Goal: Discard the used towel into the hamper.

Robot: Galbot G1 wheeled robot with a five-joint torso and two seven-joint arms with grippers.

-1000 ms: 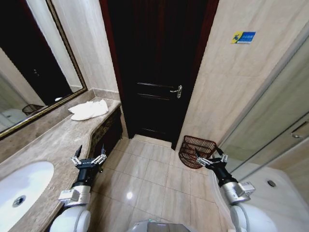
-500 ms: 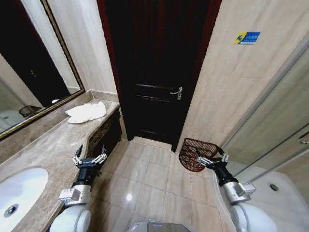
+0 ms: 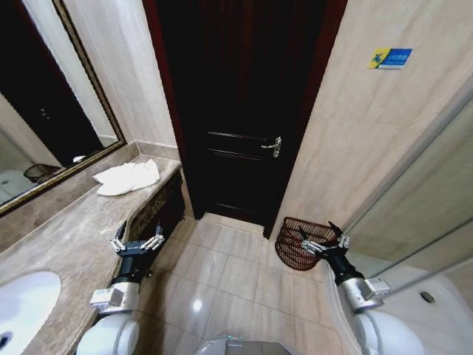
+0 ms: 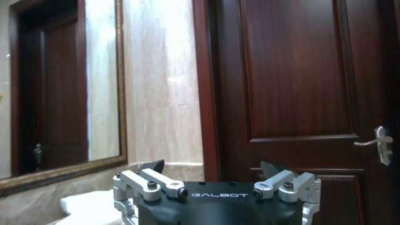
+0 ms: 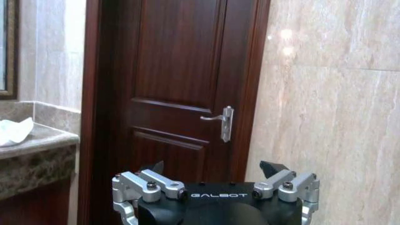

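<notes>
The task is at its very start, as I judge it: nothing is picked up yet. The used towel (image 3: 126, 178) lies as a white crumpled heap on the marble counter (image 3: 70, 229), at the far end of it, close to the corner where the counter meets the wall beside the dark wooden door (image 3: 240, 111), and under the mirror (image 3: 44, 111). The hamper (image 3: 299, 242) stands on the tiled floor at the foot of the right wall, near the door frame, and I see nothing white inside its see-through bands. So the grasp, the carrying and the drop all remain.

The left gripper (image 3: 137, 245) hangs in the air beside the front edge of the counter, well apart from the towel. Its fingers are spread wide and hold nothing. The right gripper (image 3: 322, 242) is also spread wide and empty; in the head view it overlaps the hamper's rim, but I cannot tell if it touches it. Both wrist cameras look toward the door.
</notes>
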